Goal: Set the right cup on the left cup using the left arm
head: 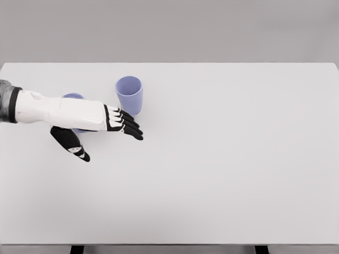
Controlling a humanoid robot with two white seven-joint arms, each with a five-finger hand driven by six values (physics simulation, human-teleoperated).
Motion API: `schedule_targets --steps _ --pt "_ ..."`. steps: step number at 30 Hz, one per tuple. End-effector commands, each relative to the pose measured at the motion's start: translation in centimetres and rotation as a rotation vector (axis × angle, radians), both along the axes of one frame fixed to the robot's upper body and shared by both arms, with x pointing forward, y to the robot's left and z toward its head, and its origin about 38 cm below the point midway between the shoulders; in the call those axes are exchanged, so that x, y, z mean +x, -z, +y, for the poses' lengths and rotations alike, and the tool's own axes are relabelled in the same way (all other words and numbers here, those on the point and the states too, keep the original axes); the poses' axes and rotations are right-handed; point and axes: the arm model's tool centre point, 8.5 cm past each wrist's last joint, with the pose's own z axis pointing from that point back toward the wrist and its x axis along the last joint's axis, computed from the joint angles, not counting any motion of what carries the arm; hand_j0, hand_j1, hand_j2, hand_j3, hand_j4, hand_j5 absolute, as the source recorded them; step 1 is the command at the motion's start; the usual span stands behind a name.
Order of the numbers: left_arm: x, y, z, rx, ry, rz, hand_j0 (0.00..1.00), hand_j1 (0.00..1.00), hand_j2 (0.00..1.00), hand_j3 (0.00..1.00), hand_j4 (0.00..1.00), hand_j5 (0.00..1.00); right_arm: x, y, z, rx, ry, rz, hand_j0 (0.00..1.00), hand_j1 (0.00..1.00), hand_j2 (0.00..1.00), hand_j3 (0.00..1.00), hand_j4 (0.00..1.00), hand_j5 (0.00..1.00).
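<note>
Two cups show in the head view: the right cup (129,94) stands upright on the table (222,159), the left cup (73,97) mostly hidden behind the left hand (108,123), whose fingers are spread, empty, just before the right cup. Wrap its wall squarely before lifting.

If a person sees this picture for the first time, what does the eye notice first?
First, the white robot arm with its black-fingered left hand, reaching in from the left with fingers spread, holding nothing. Just beyond its fingertips stands an upright light purple plastic cup. A second purple cup is mostly hidden behind the forearm, all on a wide white table.
</note>
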Motion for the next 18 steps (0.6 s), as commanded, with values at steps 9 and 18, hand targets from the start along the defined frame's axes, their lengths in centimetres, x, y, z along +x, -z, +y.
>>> schedule_targets --steps 9,18 --pt "3.9 -8.0 -3.6 -0.127 0.023 -0.110 1.00 1.00 1.00 1.00 1.00 1.00 -0.1 0.0 0.0 0.000 0.000 0.001 1.00 1.00 1.00 1.00 1.00 1.00" --pt "10.3 -4.7 -3.3 -0.098 -0.125 -0.069 1.00 1.00 1.00 1.00 1.00 1.00 -0.1 0.0 0.0 0.000 0.000 0.001 1.00 1.00 1.00 1.00 1.00 1.00"
